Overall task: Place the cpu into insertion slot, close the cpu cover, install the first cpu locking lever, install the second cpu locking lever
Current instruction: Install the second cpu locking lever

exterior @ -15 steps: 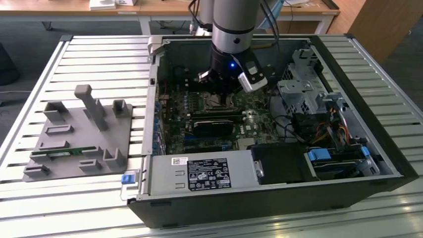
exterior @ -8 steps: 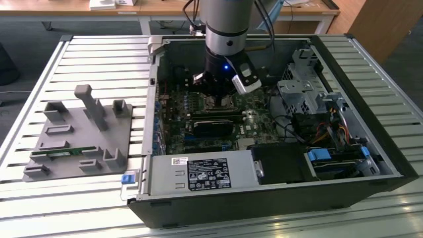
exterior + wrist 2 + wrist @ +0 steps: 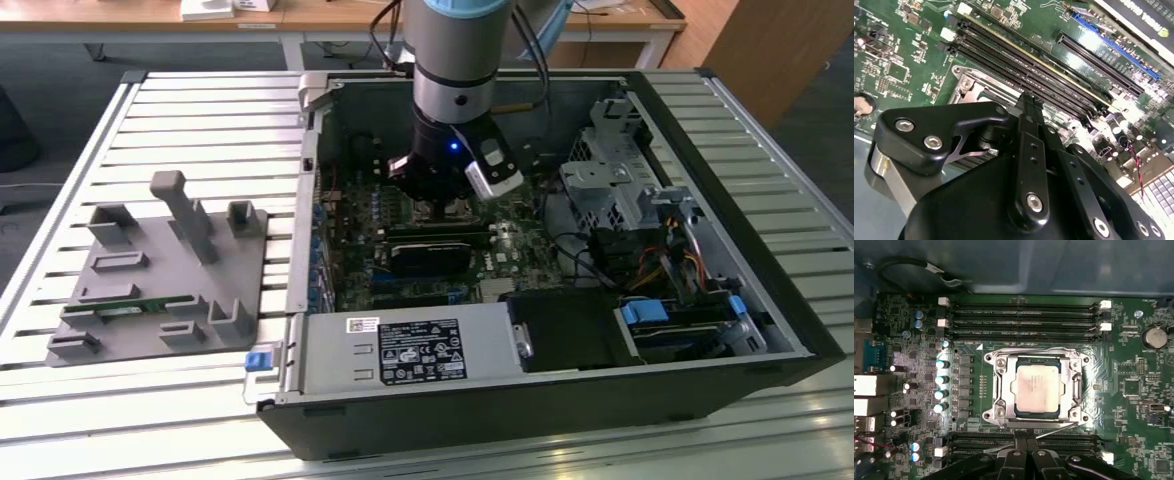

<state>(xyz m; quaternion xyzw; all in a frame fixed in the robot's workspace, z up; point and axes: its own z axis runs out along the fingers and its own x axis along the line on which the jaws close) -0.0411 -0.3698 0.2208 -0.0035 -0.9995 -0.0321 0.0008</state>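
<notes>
Item, end effector [image 3: 1026, 460]: I see its black fingers at the bottom centre of the first wrist view, pressed together with nothing between them. In the exterior view the end effector [image 3: 443, 205] hangs straight down inside the open computer case [image 3: 747, 300], near the frame's centre, low over the board.

Item, cpu [image 3: 1035, 388]: silvery square at the centre of the first wrist view, lying flat in the insertion slot [image 3: 1019, 412], so I judge the placing done.

Item, cpu cover [image 3: 1035, 356]: silvery frame folded down around the chip, its window leaving the metal top bare; it looks closed. A thin wire lever [image 3: 1054, 427] runs along the frame's lower edge, just above my fingers; I judge the fingers sit there to work it, but cannot tell whether it is latched.

Item, memory slots [image 3: 1024, 315]: long black rows across the upper frame, beyond the socket.

Item, grey fixture block [image 3: 160, 270]: left of the exterior view, on the slatted desk [image 3: 80, 420], well apart from the case.
</notes>
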